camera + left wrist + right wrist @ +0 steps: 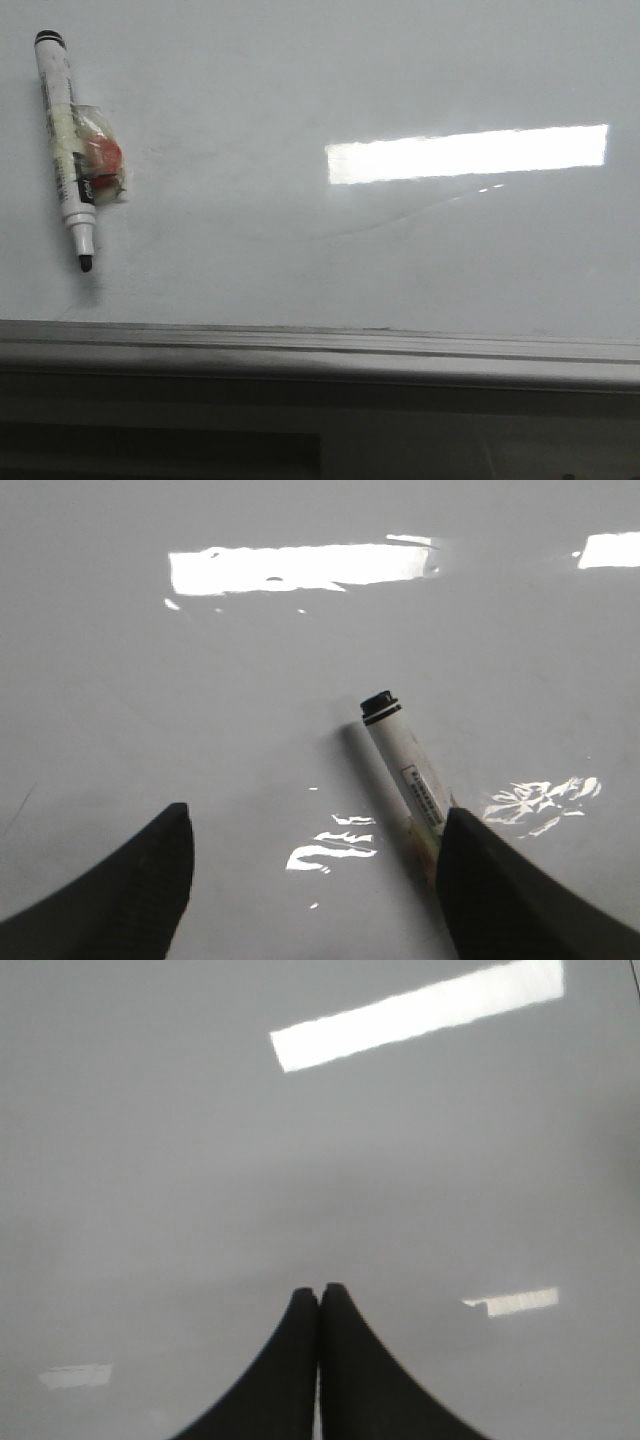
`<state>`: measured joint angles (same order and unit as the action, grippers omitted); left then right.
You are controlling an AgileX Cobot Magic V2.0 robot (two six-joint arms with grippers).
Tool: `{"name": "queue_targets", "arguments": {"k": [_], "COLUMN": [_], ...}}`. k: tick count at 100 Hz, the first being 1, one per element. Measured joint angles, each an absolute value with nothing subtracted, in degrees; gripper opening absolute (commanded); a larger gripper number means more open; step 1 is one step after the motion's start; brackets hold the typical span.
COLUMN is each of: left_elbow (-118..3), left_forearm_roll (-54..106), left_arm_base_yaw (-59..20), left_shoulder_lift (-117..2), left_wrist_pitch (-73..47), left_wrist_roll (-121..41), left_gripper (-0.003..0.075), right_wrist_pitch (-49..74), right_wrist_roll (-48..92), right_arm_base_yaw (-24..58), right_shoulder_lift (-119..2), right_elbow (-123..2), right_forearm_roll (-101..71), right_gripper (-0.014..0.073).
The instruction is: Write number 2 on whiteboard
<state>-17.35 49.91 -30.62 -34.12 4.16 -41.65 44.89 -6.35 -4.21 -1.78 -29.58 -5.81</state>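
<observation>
The whiteboard point(300, 90) fills the front view, glossy and blank; no number 2 shows on it. A white marker pen point(66, 140) with a black tip and a taped-on red and clear wad lies at the board's left, tip toward the near edge. Neither gripper shows in the front view. In the left wrist view my left gripper point(315, 825) is open over the board point(200, 700), and the marker point(402, 770) lies beside one finger point(500, 890), partly hidden by it. My right gripper point(320, 1290) is shut, empty, over bare board point(300, 1160).
A grey metal edge strip point(320, 345) runs along the board's near side, with a dark gap below it. A bright ceiling-light reflection point(465, 153) lies across the board's right half, with a faint curved smear under it.
</observation>
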Motion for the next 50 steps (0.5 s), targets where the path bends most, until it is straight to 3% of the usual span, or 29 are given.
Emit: {"name": "queue_targets", "arguments": {"k": [22, 50], "left_elbow": [-15.7, -15.0], "left_forearm_roll": [3.2, -3.4], "left_arm_base_yaw": [-33.7, -34.0], "left_shoulder_lift": [-36.0, -42.0], "left_wrist_pitch": [7.6, 8.0], "left_wrist_roll": [8.2, 20.1], "left_gripper": [0.0464, 0.0462], "right_wrist_pitch": [44.9, 44.9], "right_wrist_roll": [-6.3, -6.3], "right_arm_base_yaw": [-4.2, -4.2], "right_shoulder_lift": [-1.8, -1.8], "right_elbow": [-29.6, -29.6], "right_forearm_roll": [-5.8, -5.8], "right_gripper": [-0.0051, -0.0051]}}
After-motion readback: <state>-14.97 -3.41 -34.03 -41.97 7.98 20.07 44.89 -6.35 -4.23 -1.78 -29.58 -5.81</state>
